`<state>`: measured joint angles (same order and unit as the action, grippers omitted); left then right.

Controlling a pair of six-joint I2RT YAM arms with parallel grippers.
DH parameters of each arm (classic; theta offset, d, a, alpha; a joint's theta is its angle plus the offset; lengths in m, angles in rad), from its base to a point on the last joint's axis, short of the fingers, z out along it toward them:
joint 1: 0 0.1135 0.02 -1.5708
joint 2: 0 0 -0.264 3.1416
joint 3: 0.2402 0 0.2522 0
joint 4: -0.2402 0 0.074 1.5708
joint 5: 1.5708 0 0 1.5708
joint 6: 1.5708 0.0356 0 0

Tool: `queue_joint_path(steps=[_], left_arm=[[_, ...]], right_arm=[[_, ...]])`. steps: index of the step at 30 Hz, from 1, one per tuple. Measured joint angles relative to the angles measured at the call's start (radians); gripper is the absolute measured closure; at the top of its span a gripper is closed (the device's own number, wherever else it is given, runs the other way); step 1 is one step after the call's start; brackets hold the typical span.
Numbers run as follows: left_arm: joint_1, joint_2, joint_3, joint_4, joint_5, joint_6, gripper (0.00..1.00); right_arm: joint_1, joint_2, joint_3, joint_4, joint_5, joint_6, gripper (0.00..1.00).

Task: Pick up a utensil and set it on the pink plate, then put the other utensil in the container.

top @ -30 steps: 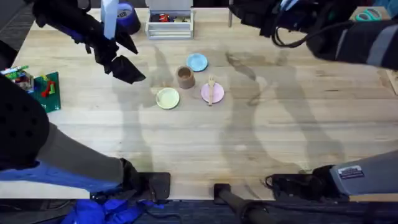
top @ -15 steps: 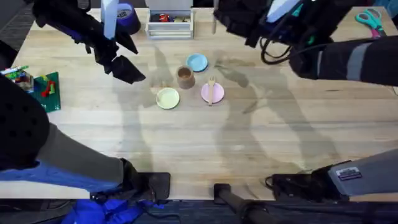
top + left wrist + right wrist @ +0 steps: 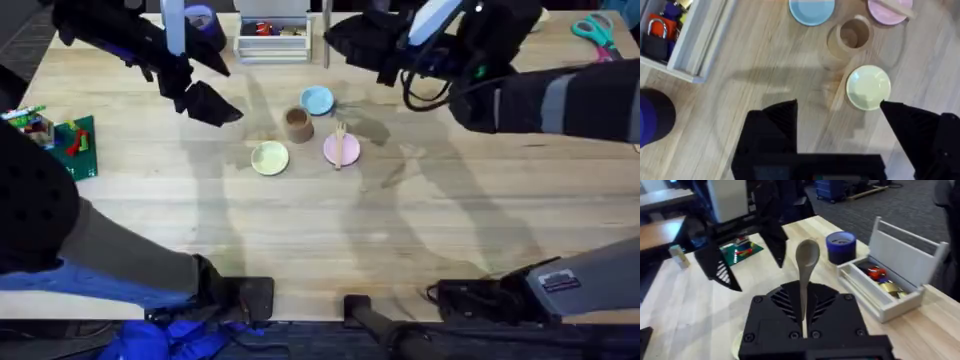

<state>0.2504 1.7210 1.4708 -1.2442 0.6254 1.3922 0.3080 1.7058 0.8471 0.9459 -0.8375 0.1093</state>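
Pale wood marks both utensils: the small wooden fork with short tines (image 3: 340,146) lies across the small round pink plate (image 3: 351,150), so the first half of the job looks done, while the small wooden spoon with a rounded bowl (image 3: 806,260) stands upright, its thin handle clamped in the right pincer (image 3: 804,330). Over the past second the right arm has shifted a little to the left and toward the near edge of the surface (image 3: 330,230), and its pincer (image 3: 345,40) now hangs near the light blue round plate (image 3: 317,100) and the small tan-brown cylindrical cup (image 3: 298,123). That shift suggests the spoon is being carried to the cup, where it has yet to be dropped. The left pincer (image 3: 840,112), its black fingers spread apart and holding nothing, has barely stirred; it hovers over bare wood just short of the pale yellow round plate (image 3: 868,87). Counted on the surface: three plates, one cup, one fork, one spoon, one white rectangular bin of small items (image 3: 272,38), one dark blue round tub (image 3: 205,24), and one pair of teal-handled scissors (image 3: 594,30) at the far right corner
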Motion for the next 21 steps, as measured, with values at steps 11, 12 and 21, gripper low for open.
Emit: queue_joint_path(steps=[11, 12, 21], left_arm=[[0.011, 0.0, 0.0, 0.002, 0.122, 0.009, 0.007], [0.016, 0.0, 0.0, 0.001, 0.129, 0.01, 0.007], [0.044, 0.0, 0.0, -0.002, 0.186, 0.014, 0.007]], right_arm=[[0.036, 0.044, -0.042, 0.172, 0.01, 0.03, 0.966], [0.043, 0.051, -0.047, 0.189, 0.013, 0.036, 0.966], [0.095, 0.102, -0.058, 0.265, 0.039, 0.052, 0.966]])
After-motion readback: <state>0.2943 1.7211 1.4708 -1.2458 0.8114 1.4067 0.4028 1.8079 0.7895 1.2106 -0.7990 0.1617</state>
